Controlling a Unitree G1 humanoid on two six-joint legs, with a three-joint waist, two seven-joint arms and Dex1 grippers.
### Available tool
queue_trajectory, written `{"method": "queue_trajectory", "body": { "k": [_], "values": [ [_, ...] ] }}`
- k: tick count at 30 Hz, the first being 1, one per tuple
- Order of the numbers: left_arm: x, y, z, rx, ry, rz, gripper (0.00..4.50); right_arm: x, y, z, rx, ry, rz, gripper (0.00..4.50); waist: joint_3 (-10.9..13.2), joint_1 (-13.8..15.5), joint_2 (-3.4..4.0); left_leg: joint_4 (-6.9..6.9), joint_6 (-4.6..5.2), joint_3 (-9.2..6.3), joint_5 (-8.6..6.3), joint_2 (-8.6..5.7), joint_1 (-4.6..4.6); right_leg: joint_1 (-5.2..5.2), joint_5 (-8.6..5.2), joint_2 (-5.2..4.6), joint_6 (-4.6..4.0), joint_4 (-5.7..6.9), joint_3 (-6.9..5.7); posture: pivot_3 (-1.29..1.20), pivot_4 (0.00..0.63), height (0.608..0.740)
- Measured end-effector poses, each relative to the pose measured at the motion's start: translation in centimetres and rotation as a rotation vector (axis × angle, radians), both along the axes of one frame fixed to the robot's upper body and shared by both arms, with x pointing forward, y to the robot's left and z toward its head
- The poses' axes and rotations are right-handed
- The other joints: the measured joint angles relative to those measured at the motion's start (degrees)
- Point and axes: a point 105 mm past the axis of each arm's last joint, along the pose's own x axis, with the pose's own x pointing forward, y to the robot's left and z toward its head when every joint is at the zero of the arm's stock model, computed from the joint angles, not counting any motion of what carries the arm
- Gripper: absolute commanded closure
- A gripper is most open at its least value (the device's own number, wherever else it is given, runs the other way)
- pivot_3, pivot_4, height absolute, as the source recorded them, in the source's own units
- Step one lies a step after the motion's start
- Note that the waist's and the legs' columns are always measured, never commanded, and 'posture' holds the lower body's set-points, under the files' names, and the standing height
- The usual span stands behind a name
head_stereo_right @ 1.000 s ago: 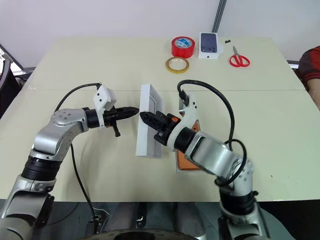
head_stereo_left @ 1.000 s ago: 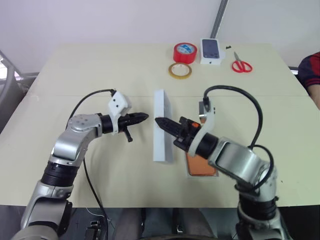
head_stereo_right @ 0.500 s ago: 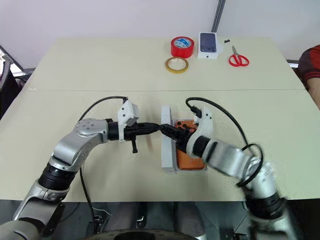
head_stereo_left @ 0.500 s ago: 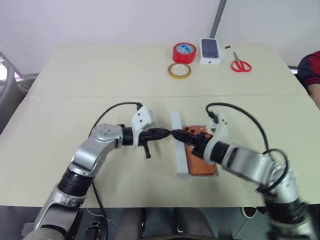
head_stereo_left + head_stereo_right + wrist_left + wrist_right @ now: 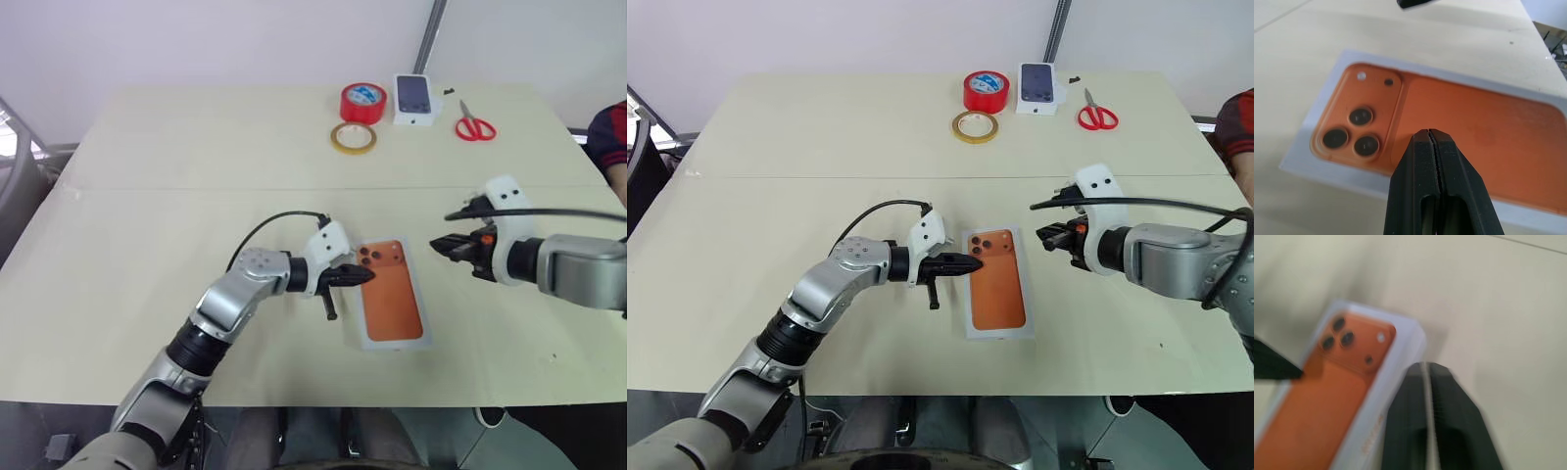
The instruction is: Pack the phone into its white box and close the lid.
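**A:** Lower centre of the head view, the white box (image 5: 397, 344) lies flat on the table (image 5: 196, 147). An orange phone face (image 5: 394, 294) with three lenses looks up from it.

**B:** Is that the phone itself or a print?

**A:** Hard to call. The right wrist view shows a deep white side wall, so my read is that the lid (image 5: 1386, 396) is seated over the tray and the orange is printed on it. I can't be certain.

**B:** And the claws?

**A:** The left gripper (image 5: 367, 277) is clenched on nothing, with its tip at the box's upper left corner by the lenses. The right gripper (image 5: 436, 245) is also pinched empty, hanging apart from the box toward the right of the frame.

**B:** How would that box handle?

**A:** I'd judge it light, with stiff card walls and a smooth top, so it would slide easily on the tabletop. A lid that close-fitting can trap air and sit proud, or go on skewed. Press flat on the middle of the top, or squeeze across the two long sides. Don't poke one corner, because that tips it.
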Motion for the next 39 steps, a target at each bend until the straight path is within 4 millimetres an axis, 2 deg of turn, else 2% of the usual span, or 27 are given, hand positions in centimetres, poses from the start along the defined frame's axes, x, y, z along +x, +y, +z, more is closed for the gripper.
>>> {"method": "queue_trajectory", "body": {
  "k": [2, 5, 8, 12, 15, 21, 24, 31, 39],
  "values": [
    [0.3, 0.7, 0.1, 0.004, 0.001, 0.015, 4.5, -0.6, -0.5, -0.7, -0.118, -0.006, 0.053, 4.46, 0.0, 0.0, 0.0, 0.0, 0.0, -0.02, 0.0, 0.01, 0.0, -0.01, 0.0, 0.02, 0.0, 0.0, 0.0, 0.0, 0.15, 0.74],
    [0.9, 2.7, 0.4, 0.035, -0.004, 0.055, 4.5, -1.4, -0.5, -1.7, -0.21, 0.002, 0.139, 4.46, 0.0, -0.16, 0.0, 0.0, 0.0, -0.02, 0.0, 0.01, 0.02, -0.01, 0.0, 0.03, 0.0, 0.0, 0.0, 0.0, 0.15, 0.74],
    [0.7, 4.5, 0.4, 0.077, 0.018, 0.06, 4.5, -2.2, -0.3, -2.8, -0.247, 0.02, 0.209, 4.46, 0.0, -0.11, 0.0, -0.01, -0.01, -0.02, 0.0, 0.02, 0.03, 0.0, 0.0, 0.03, 0.0, 0.01, 0.0, 0.0, 0.15, 0.74],
    [0.4, 6.1, -0.4, 0.156, 0.045, 0.055, 4.5, -2.1, -0.3, -3.0, -0.274, 0.0, 0.244, 4.46, 0.0, 0.03, 0.0, 0.0, -0.01, -0.02, 0.01, 0.0, 0.04, 0.02, 0.0, 0.0, 0.0, 0.01, 0.0, 0.0, 0.15, 0.74],
    [0.0, 5.6, -1.4, 0.2, 0.048, 0.028, 4.5, -2.0, -0.1, -3.1, -0.273, -0.011, 0.262, 4.46, 0.0, 0.33, 0.0, 0.02, -0.01, -0.02, 0.01, -0.05, 0.04, 0.04, 0.0, -0.04, 0.0, 0.0, 0.0, 0.0, 0.15, 0.74],
    [-1.1, 2.9, -2.9, 0.227, 0.063, -0.04, 4.5, -2.0, 0.1, -3.4, -0.276, -0.014, 0.289, 4.46, 0.0, 0.93, -0.01, 0.04, -0.01, -0.02, 0.0, -0.04, 0.05, 0.04, 0.0, -0.02, 0.0, 0.01, 0.0, 0.0, 0.15, 0.74],
    [-1.0, 2.3, -3.4, 0.244, 0.055, -0.047, 4.5, -2.0, 0.2, -3.5, -0.28, -0.016, 0.297, 4.46, 0.0, 1.04, -0.01, 0.05, -0.01, -0.02, 0.0, -0.04, 0.05, 0.04, 0.0, -0.01, 0.0, 0.02, 0.0, 0.0, 0.15, 0.74],
    [-0.4, 0.5, -3.1, 0.168, 0.092, -0.016, 4.5, -2.2, 0.4, -3.8, -0.291, -0.007, 0.31, 4.46, 0.0, 1.2, -0.01, 0.09, -0.01, -0.02, 0.0, -0.05, 0.05, 0.06, 0.0, -0.02, 0.0, 0.03, 0.0, 0.0, 0.15, 0.74],
    [-0.5, 0.6, -2.1, 0.112, 0.123, -0.012, 4.5, -2.4, 0.2, -4.3, -0.295, 0.01, 0.303, 4.46, 0.0, 1.2, -0.01, 0.09, -0.01, -0.02, 0.01, -0.06, 0.05, 0.08, 0.0, -0.03, 0.0, 0.03, 0.0, 0.0, 0.15, 0.74]
  ]
}}
